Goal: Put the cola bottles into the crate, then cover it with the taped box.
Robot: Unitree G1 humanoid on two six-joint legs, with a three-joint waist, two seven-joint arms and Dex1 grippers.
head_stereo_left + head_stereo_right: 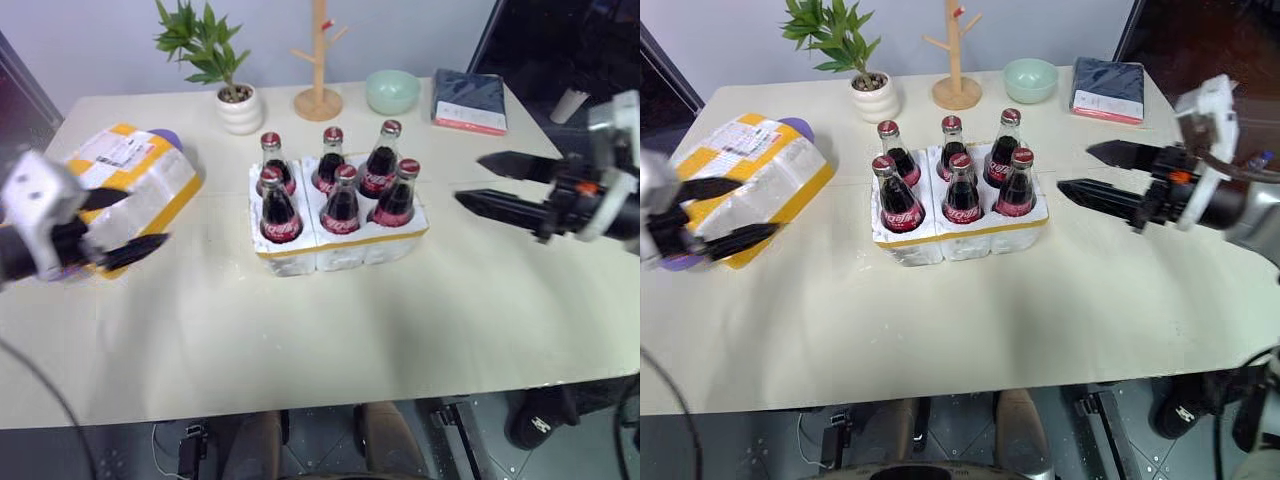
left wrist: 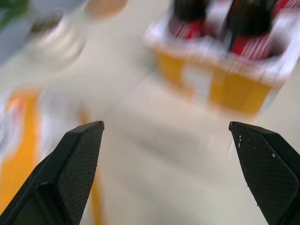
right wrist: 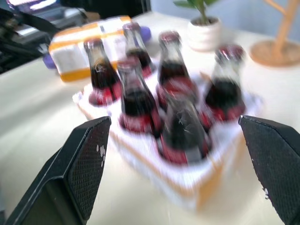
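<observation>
On your far left, the left gripper [image 1: 128,222] hangs with its two black fingers spread wide and nothing between them; its fingertips [image 1: 148,243] sit over the near edge of the taped box [image 1: 150,175], and you cannot tell from above whether they touch it. The taped box lies on the table [image 1: 320,320] at the left, white foam with broad yellow stripes and a shipping label on top, well apart from the crate [image 1: 340,245]. Through the left wrist view you see the same wide gap between the fingers [image 2: 77,159], with bare tabletop in it, the box's yellow stripe to one side and the crate blurred ahead.

In the middle stands the crate, a white foam tray with a yellow band round its rim. All six cola bottles [image 1: 341,202] stand upright in its wells, three in the back row and three in the front, red caps up.

On your right, the right gripper [image 1: 482,183] is level with the bottles and aimed at the crate, jaws spread wide and empty, clear of the tray's right side. Its wrist view shows the bottles framed between the open fingers [image 3: 86,159].

Behind the crate stand a potted plant [image 1: 225,70], a wooden stand [image 1: 320,60], a green bowl [image 1: 392,90] and a dark book [image 1: 470,100]
</observation>
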